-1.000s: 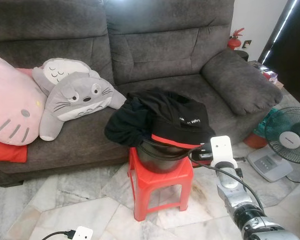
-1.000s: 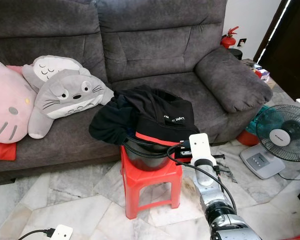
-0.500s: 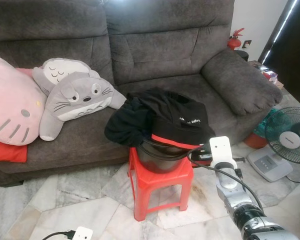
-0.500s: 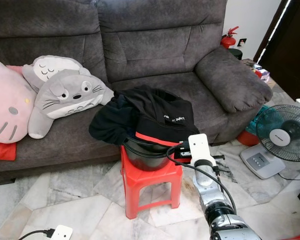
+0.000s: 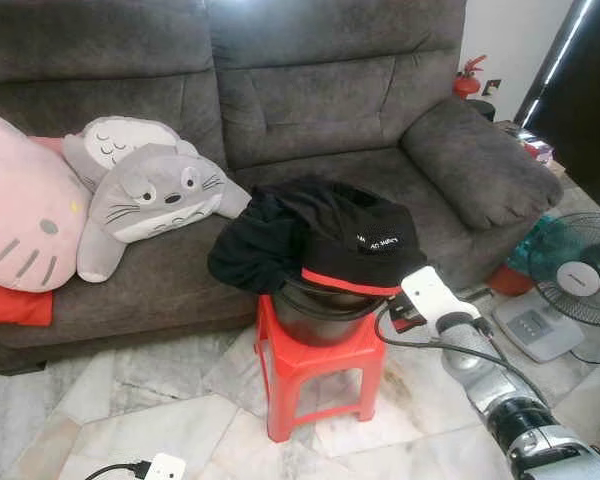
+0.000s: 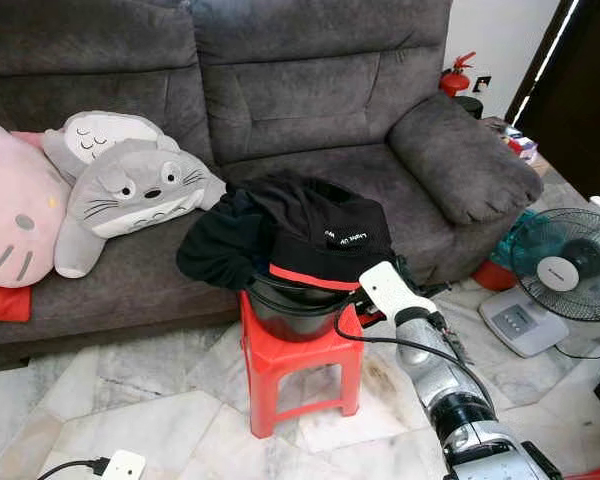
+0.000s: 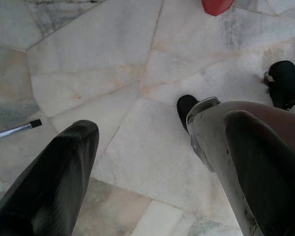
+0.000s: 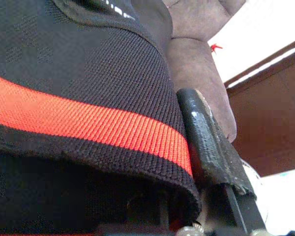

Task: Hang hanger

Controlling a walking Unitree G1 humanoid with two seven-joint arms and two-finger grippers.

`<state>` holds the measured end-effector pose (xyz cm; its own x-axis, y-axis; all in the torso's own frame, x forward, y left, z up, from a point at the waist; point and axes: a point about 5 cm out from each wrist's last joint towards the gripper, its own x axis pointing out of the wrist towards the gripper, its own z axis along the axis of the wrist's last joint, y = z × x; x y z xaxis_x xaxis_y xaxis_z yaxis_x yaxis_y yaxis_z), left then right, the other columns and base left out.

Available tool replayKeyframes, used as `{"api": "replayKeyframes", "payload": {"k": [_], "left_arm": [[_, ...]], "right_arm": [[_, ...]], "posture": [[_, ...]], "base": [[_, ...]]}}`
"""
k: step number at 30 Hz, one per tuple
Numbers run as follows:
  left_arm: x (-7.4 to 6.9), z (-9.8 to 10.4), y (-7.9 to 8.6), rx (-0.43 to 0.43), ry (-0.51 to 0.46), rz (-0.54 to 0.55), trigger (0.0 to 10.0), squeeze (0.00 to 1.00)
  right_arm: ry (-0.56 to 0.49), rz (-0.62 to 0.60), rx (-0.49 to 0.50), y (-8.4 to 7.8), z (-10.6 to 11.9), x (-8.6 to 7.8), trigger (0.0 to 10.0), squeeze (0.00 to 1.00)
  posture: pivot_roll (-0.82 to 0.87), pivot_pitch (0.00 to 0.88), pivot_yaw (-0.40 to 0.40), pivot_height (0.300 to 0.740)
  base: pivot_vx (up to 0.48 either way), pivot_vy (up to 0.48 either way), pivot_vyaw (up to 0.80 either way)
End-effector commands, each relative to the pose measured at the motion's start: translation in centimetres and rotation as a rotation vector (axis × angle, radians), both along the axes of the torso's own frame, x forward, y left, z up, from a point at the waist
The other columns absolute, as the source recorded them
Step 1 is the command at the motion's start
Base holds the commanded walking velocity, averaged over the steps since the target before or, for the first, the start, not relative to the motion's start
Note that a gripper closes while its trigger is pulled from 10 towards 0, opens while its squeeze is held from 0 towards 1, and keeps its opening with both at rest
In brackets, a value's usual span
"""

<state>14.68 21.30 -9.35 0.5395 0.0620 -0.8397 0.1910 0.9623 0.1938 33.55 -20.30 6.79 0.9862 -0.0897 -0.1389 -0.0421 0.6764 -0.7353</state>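
Observation:
A black garment (image 5: pixel 320 235) with a red stripe is heaped over a dark bucket (image 5: pixel 320 318) that stands on a red plastic stool (image 5: pixel 325 365) in front of the sofa. My right gripper (image 5: pixel 400 303) is at the garment's right edge, at the bucket's rim. In the right wrist view the striped hem (image 8: pixel 88 123) lies right against one black finger (image 8: pixel 206 142) and hides the other; the gripper looks open. My left gripper (image 7: pixel 160 125) hangs open over the marble floor, with nothing in it. I see no hanger.
A grey sofa (image 5: pixel 310 100) holds a grey plush toy (image 5: pixel 150 195) and a pink cushion (image 5: pixel 20 215). A standing fan (image 5: pixel 580 280) is at the right. The white top of my left gripper is above the floor at the front left. A red fire extinguisher (image 5: pixel 467 80) stands behind the armrest.
My right wrist has tilted over at the garment's right edge. The garment, bucket and stool have not moved.

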Motion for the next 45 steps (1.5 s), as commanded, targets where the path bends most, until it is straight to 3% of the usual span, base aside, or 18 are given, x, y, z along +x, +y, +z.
{"api": "replayKeyframes", "payload": {"k": [1, 4, 6, 7, 9, 11, 19, 23, 24, 25, 26, 30, 32, 33, 35, 43, 45], "left_arm": [[-0.6, -0.2, 0.2, 0.003, 0.034, -0.010, 10.0, 0.00], [-0.6, -0.2, 0.2, 0.002, 0.035, -0.010, 10.0, 0.00], [-0.6, -0.2, 0.2, 0.002, 0.035, -0.010, 10.0, 0.00], [-0.6, -0.2, 0.2, 0.002, 0.035, -0.010, 10.0, 0.00], [-0.6, -0.2, 0.2, 0.002, 0.036, -0.011, 10.0, 0.00], [-0.7, -0.2, 0.2, 0.002, 0.036, -0.012, 10.0, 0.00], [-0.6, -0.3, 0.2, 0.001, 0.037, -0.014, 10.0, 0.00], [-0.6, -0.3, 0.2, 0.001, 0.038, -0.016, 10.0, 0.00], [-0.6, -0.3, 0.2, 0.001, 0.038, -0.016, 10.0, 0.00], [-0.6, -0.2, 0.2, 0.001, 0.038, -0.016, 10.0, 0.00], [-0.6, -0.2, 0.2, 0.001, 0.038, -0.017, 10.0, 0.00], [-0.6, -0.2, 0.2, 0.002, 0.037, -0.017, 10.0, 0.00], [-0.6, -0.2, 0.2, 0.002, 0.037, -0.018, 10.0, 0.00], [-0.6, -0.2, 0.2, 0.002, 0.038, -0.019, 10.0, 0.00], [-0.6, -0.2, 0.2, 0.001, 0.037, -0.019, 10.0, 0.00], [-0.6, -0.2, 0.2, 0.003, 0.036, -0.020, 10.0, 0.00], [-0.6, -0.2, 0.2, 0.002, 0.036, -0.021, 10.0, 0.00]], "right_arm": [[0.002, 0.043, -0.056, 0.3, 0.8, 0.5, 10.0, 0.00], [0.015, 0.081, -0.101, 0.6, 1.2, 0.7, 10.0, 0.00], [0.005, 0.073, -0.073, 0.6, 1.6, 0.8, 10.0, 0.00], [-0.004, 0.046, 0.015, 0.7, 1.9, 0.9, 10.0, 0.00], [-0.029, -0.027, 0.281, 0.9, 2.7, 1.2, 10.0, 0.00], [-0.041, -0.050, 0.409, 1.0, 3.3, 1.4, 10.0, 0.00], [-0.053, -0.041, 0.500, 1.4, 4.8, 1.6, 10.0, 0.00], [-0.108, -0.061, 0.565, 1.3, 5.5, 1.5, 10.0, 0.00], [-0.125, -0.057, 0.584, 1.4, 5.7, 1.4, 5.8, 0.00], [-0.137, -0.055, 0.598, 1.4, 5.8, 1.4, 5.8, 0.00], [-0.149, -0.053, 0.607, 1.4, 5.9, 1.3, 0.0, 0.00], [-0.200, -0.041, 0.712, 2.0, 6.0, 0.6, 0.0, 0.00], [-0.190, -0.053, 0.810, 2.3, 5.5, 0.2, 0.0, 0.00], [-0.155, -0.067, 0.939, 2.8, 4.6, -0.2, 0.0, 0.00], [-0.102, -0.092, 1.090, 3.3, 3.6, -0.5, 0.0, 0.00], [-0.044, -0.137, 1.299, 3.7, 2.2, -0.8, 0.0, 0.00], [-0.022, -0.143, 1.421, 3.8, 1.9, -0.9, 0.0, 0.00]], "posture": [[-0.05, 0.029, -0.009, 0.740], [-0.05, 0.029, -0.009, 0.740], [-0.05, 0.031, -0.007, 0.740], [-0.05, 0.031, -0.007, 0.740], [-0.05, 0.032, -0.008, 0.740], [-0.05, 0.032, -0.008, 0.740], [-0.06, 0.031, -0.009, 0.740], [-0.06, 0.031, -0.009, 0.740], [-0.06, 0.031, -0.009, 0.740], [-0.06, 0.031, -0.009, 0.740], [-0.06, 0.031, -0.009, 0.740], [-0.06, 0.031, -0.009, 0.740], [-0.06, 0.029, -0.010, 0.740], [-0.06, 0.027, -0.009, 0.740], [-0.05, 0.026, -0.009, 0.740], [-0.05, 0.025, -0.009, 0.740], [-0.05, 0.023, -0.008, 0.740]], "base": [[0.000, 0.000, 0.00], [0.000, 0.000, 0.00], [0.000, 0.000, 0.00], [0.000, 0.000, 0.00], [0.000, 0.000, 0.00], [0.000, 0.000, 0.00], [0.000, 0.000, 0.00], [0.000, 0.000, 0.00], [0.000, 0.000, 0.00], [0.000, 0.000, 0.00], [0.000, 0.000, 0.00], [0.000, 0.000, 0.00], [0.000, 0.000, 0.00], [0.000, 0.000, 0.00], [0.000, 0.000, 0.00], [0.000, 0.000, 0.00], [0.000, 0.000, 0.00]]}}
